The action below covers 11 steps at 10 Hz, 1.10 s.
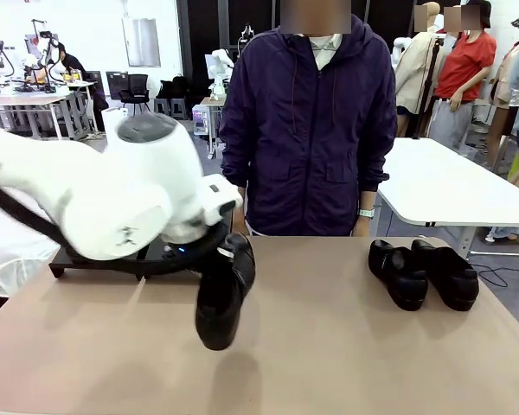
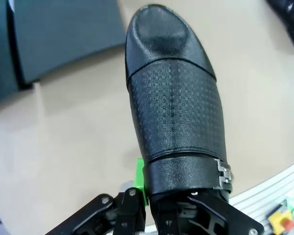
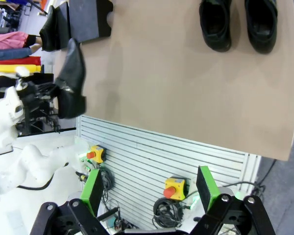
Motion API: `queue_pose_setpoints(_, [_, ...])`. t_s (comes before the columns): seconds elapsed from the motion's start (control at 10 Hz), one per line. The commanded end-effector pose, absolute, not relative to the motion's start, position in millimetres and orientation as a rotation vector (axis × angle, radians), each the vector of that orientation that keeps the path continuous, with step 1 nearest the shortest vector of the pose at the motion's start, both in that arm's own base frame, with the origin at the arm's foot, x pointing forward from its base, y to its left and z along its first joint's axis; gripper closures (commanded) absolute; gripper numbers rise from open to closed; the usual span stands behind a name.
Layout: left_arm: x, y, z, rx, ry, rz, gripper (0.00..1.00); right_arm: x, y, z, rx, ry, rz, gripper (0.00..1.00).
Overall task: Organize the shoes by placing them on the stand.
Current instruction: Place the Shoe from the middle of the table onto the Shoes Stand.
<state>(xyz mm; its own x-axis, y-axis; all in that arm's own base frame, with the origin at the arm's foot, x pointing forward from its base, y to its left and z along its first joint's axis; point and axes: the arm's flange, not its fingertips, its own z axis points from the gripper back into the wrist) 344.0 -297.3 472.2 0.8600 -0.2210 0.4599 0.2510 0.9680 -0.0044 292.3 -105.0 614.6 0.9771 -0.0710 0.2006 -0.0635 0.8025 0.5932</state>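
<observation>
Nearest the front camera, the left arm's end effector [image 2: 179, 196] was clamped narrowly on the heel end of one shoe [image 1: 221, 298]. That shoe hung with its toe pointing away from the front camera over the bench [image 1: 329, 363], at about 8 o'clock from the bench's middle. Just beyond it, at 10 o'clock, stood the stand [image 1: 73, 258], partly hidden by the arm. A pair of shoes sat side by side at 3 o'clock, the left one [image 1: 400, 275] almost touching the right one [image 1: 450, 275], well apart from the stand. At 12 o'clock a person [image 1: 307, 130] stood behind the bench. The right end effector [image 3: 152, 191] was spread wide and held nothing, back off the bench's near edge.
</observation>
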Motion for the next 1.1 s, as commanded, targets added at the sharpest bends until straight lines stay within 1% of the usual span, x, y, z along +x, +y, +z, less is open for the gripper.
queue_pose_setpoints(0.0, [330.1,-235.9,489.6,-0.121,-0.537,-0.259,1.00,292.5,-104.0,617.0,0.646,-0.218,-0.006,0.00])
queue_pose_setpoints(0.1, [327.0,-209.4,492.8,-0.112,-0.551,-0.255,1.00,292.5,-104.0,617.0,0.646,-0.218,-0.006,0.00])
queue_pose_setpoints(0.2, [320.5,-185.0,493.0,-0.026,-0.532,-0.264,1.00,292.5,-104.0,617.0,0.646,-0.218,-0.006,0.00])
queue_pose_setpoints(0.3, [311.4,-165.4,493.9,-0.025,-0.475,-0.270,1.00,292.5,-104.0,617.0,0.646,-0.218,-0.006,0.00])
queue_pose_setpoints(0.4, [326.5,-211.1,495.5,-0.066,-0.533,-0.252,1.00,292.5,-104.0,617.0,0.646,-0.218,-0.006,0.00])
queue_pose_setpoints(0.8, [326.5,-211.1,495.5,-0.066,-0.533,-0.252,1.00,292.5,-104.0,617.0,0.646,-0.218,-0.006,0.00])
queue_pose_setpoints(0.9, [322.2,-210.1,490.6,-0.041,-0.513,-0.273,1.00,292.5,-104.0,617.0,0.646,-0.218,-0.006,0.00])
queue_pose_setpoints(1.0, [336.1,-202.5,496.1,-0.062,-0.519,-0.147,1.00,292.5,-104.0,617.0,0.646,-0.218,-0.006,0.00])
